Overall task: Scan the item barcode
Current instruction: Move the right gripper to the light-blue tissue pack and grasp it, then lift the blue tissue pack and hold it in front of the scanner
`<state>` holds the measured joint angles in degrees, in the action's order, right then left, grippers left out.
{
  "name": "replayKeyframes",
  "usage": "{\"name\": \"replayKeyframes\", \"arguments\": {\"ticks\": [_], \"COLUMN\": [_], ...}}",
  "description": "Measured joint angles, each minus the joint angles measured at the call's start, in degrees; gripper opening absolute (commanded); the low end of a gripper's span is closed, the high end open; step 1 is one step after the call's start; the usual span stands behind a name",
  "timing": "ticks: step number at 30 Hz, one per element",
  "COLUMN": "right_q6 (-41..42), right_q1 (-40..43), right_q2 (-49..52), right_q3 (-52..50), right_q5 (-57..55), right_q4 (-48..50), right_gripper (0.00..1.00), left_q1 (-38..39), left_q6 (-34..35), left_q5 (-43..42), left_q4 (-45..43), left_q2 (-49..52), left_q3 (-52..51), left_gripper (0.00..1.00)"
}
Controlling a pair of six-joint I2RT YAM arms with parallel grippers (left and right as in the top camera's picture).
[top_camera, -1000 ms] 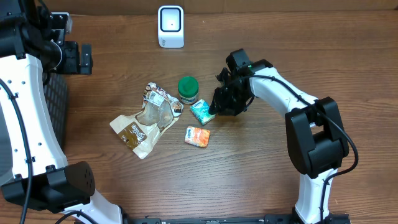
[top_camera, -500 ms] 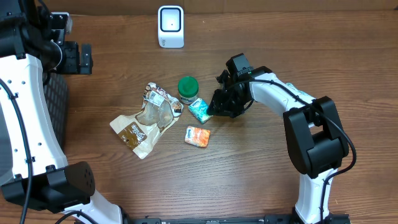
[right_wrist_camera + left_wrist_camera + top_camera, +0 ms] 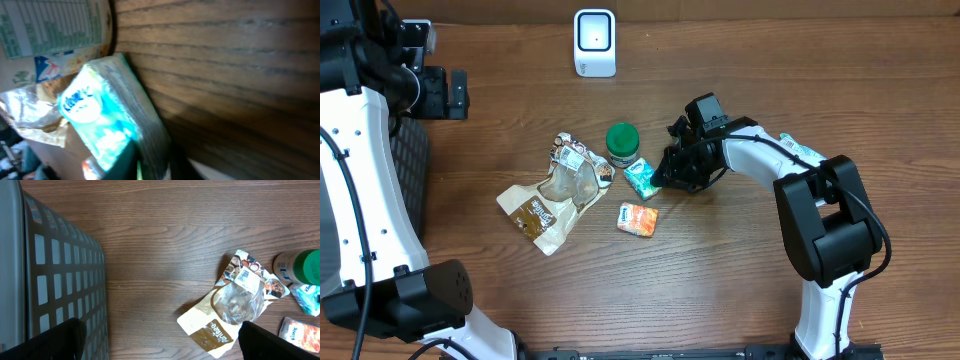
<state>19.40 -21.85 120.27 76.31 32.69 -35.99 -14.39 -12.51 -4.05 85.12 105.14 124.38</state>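
Note:
A teal tissue pack [image 3: 640, 178] lies mid-table, to the right of a green-lidded jar [image 3: 622, 143]. My right gripper [image 3: 665, 175] sits low at the pack's right end. In the right wrist view its dark fingers are pinched on the edge of the tissue pack [image 3: 100, 115], so the right gripper [image 3: 150, 165] is shut on it. The white barcode scanner [image 3: 594, 42] stands at the back of the table. My left gripper [image 3: 160, 340] hangs far left, wide open and holding nothing. A barcode shows on the snack bag in the left wrist view.
An orange packet [image 3: 638, 219] lies just in front of the tissue pack. A crumpled brown and clear snack bag [image 3: 555, 195] lies to its left. A dark mesh basket [image 3: 55, 280] stands at the left table edge.
My right gripper has dropped lower and slid slightly left along the table, and its fingers have closed on the tissue pack. The left arm has not moved.

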Motion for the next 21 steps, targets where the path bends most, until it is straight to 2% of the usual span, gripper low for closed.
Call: {"name": "replayKeyframes", "arguments": {"ticks": [5, 13, 21], "right_q6": [0.09, -1.68, -3.58], "right_q1": [0.13, 4.15, 11.13], "right_q2": [0.00, -1.64, -13.94], "right_q3": [-0.02, 0.07, 0.52], "right_q5": [2.03, 7.30, 22.27], "right_q4": [-0.48, -9.49, -9.77], "right_gripper": [0.04, 0.04, 0.04], "left_q1": [0.00, 0.00, 0.00], "left_q6": [0.00, 0.00, 0.00], "left_q5": [0.02, 0.00, 0.00], "left_q4": [0.00, 0.02, 0.00], "left_q2": [0.00, 0.00, 0.00], "left_q3": [0.00, 0.00, 0.00], "left_gripper": [1.00, 1.00, 1.00]}}
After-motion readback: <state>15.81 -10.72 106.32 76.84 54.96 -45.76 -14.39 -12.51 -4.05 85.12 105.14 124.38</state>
